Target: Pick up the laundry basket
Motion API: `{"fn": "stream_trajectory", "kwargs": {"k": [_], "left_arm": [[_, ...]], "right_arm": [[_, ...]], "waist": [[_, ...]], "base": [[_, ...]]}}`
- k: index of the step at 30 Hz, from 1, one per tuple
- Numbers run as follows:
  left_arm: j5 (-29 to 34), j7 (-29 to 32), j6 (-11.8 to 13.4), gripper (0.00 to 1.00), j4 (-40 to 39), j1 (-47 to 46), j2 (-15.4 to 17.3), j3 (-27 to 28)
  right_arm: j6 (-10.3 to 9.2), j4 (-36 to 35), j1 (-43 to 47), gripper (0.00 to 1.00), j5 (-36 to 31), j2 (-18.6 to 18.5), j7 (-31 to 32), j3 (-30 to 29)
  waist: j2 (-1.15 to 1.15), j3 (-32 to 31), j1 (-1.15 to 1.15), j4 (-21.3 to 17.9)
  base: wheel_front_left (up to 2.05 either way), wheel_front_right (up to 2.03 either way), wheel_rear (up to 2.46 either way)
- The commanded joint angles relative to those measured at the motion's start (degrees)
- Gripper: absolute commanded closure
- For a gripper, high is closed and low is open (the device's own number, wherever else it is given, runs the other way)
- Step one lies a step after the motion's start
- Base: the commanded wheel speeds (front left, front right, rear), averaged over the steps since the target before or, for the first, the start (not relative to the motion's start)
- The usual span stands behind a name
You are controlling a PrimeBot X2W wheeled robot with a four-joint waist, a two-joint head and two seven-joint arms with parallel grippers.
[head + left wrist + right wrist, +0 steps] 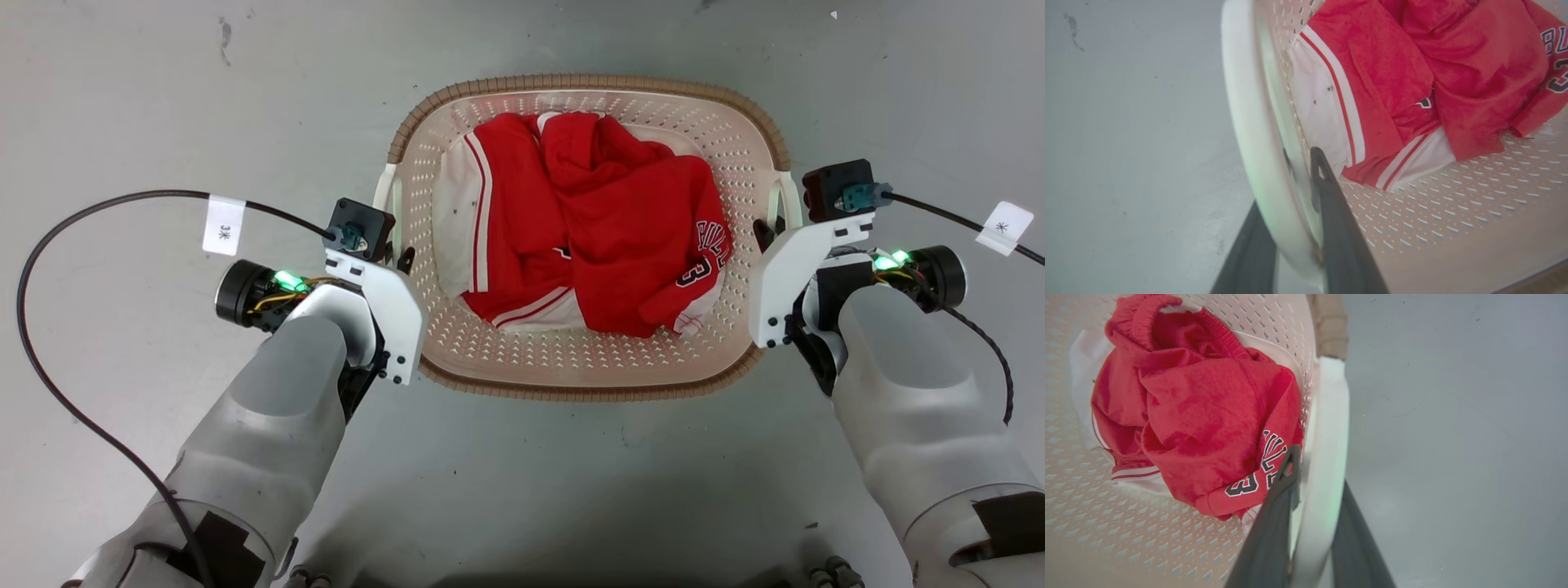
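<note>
Now: grasp done, lift pending.
Left gripper (1286, 183), right gripper (1318, 469) each clamp a white side handle (1241, 102) of the cream-white perforated plastic laundry basket (571, 363); looks grounded.

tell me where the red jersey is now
In the head view the red jersey lies crumpled inside the laundry basket on the floor, between the left gripper and right gripper at its sides.

Cream-white perforated plastic laundry basket (571, 363) on grey floor (163, 98), centred ahead between arms. Crumpled red-and-white jersey clothes (604, 237) inside laundry basket. Left gripper (400, 261) astride left side handle (386, 196), right gripper (763, 233) astride right side handle (790, 196)
</note>
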Motion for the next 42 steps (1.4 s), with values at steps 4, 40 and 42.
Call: {"fn": "stream_trajectory", "kwargs": {"k": [4, 40, 42], "left_arm": [[-2.39, 1.08, -0.07, 1.00, -0.72, 1.18, 0.61, -3.11], [-27.25, 17.20, -0.06, 1.00, -12.05, 22.88, 11.78, -27.87], [-28.04, 16.72, -0.06, 1.00, -12.10, 23.97, 12.12, -28.36]], "right_arm": [[-0.02, 0.84, -0.03, 1.00, -1.02, -0.01, 0.70, 0.61], [-0.01, -0.44, 21.57, 1.00, 16.04, -0.41, 23.37, 23.20], [0.00, -0.73, 22.44, 1.00, 16.95, -0.41, 23.63, 24.15]], "waist": [[0.00, -1.69, 0.00, 0.00], [0.00, -42.59, 0.00, -2.59], [0.00, -44.63, 0.00, -2.71]], "base": [[0.00, 0.00, 0.00], [0.00, 0.00, 0.00], [0.00, 0.00, 0.00]]}}
